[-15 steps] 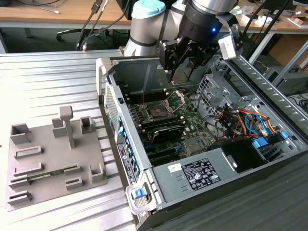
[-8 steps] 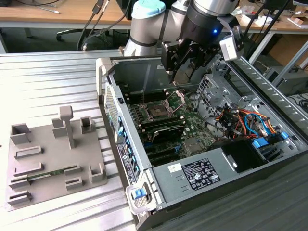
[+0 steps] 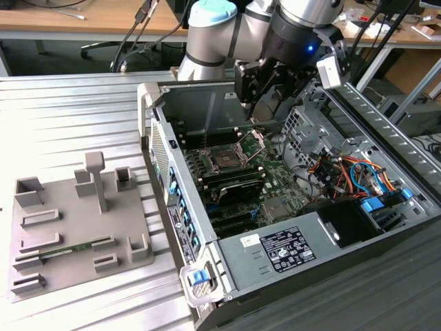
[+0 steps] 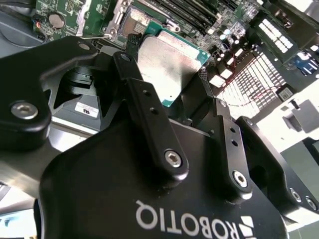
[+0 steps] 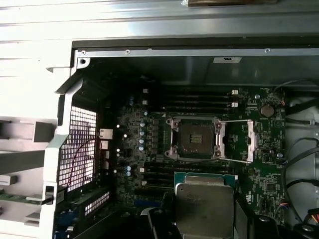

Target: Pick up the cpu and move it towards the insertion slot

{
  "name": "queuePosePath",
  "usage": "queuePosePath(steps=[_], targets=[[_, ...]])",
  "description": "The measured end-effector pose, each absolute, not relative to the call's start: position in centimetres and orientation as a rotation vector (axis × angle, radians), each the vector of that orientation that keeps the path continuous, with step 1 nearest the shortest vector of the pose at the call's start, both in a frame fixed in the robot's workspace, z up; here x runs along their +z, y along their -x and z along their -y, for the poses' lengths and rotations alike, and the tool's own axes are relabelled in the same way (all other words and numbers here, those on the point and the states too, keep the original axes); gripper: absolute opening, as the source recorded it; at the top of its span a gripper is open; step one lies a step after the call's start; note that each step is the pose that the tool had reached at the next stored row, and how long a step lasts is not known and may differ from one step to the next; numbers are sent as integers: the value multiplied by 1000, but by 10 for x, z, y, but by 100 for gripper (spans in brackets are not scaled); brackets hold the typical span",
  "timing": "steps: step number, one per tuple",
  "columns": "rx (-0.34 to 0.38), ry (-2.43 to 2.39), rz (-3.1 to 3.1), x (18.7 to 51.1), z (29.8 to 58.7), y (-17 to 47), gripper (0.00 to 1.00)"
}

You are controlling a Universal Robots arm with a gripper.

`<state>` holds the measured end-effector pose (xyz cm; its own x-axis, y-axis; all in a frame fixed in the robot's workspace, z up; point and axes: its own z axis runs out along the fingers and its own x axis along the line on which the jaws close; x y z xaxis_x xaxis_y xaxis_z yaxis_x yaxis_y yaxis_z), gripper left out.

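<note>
1. The gripper (image 4: 167,74) has its jaws clamped on the cpu (image 4: 169,62), one black finger against each of two opposite edges; the silvery top of the chip faces the second wrist camera, and the first wrist view shows the cpu (image 5: 204,206) riding at the front of the tool.

2. In the exterior view the gripper (image 3: 265,103) hangs inside the open computer case (image 3: 227,265), above the motherboard (image 3: 244,172), and close over the insertion slot (image 3: 224,158). The chip is clear of the board, not seated.

3. In the first wrist view the insertion slot (image 5: 195,138) lies open, its dark socket bare and its silver retention plate (image 5: 249,141) swung out to one side. The cpu sits near the socket but off to one side of it, not over it.

4. Risk, as I judge it: the hold is on thin edges only, so a jolt could let the chip twist or slip between the fingers and fall onto the board.

5. A second risk: if the chip comes to the socket tilted or offset, a corner could catch the silver frame or the raised plate.

6. Room is tight: case walls, drive cage and bundled cables (image 3: 344,172) crowd the arm.

7. The case lies on a ribbed metal worktop (image 3: 69,117); a grey parts tray (image 3: 76,227) sits toward its edge on the exterior view's left, close beside the case. Desks and cables stand behind.
</note>
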<state>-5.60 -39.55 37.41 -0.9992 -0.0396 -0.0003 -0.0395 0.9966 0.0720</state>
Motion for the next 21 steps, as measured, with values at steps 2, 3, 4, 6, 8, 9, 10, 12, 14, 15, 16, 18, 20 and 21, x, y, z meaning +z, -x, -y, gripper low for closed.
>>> queuePosePath(steps=[2,3,4,6,8,9,10,12,14,15,16,18,20,21], targets=[[-113,-62,3138,373,394,53,55],[-113,-62,3138,373,393,51,55],[-113,-62,3138,372,391,48,55],[-113,-62,3137,369,386,41,55],[-113,-62,3137,367,382,39,55],[-113,-62,3137,367,381,38,55],[-113,-62,3137,366,380,36,55],[-113,-62,3137,365,379,34,55],[-113,-62,3137,363,378,31,55],[-113,-62,3137,362,378,30,55],[-113,-62,3137,361,377,28,55],[-113,-62,3137,358,376,24,55],[-113,-62,3137,355,376,21,55],[-113,-62,3137,355,376,20,55]])
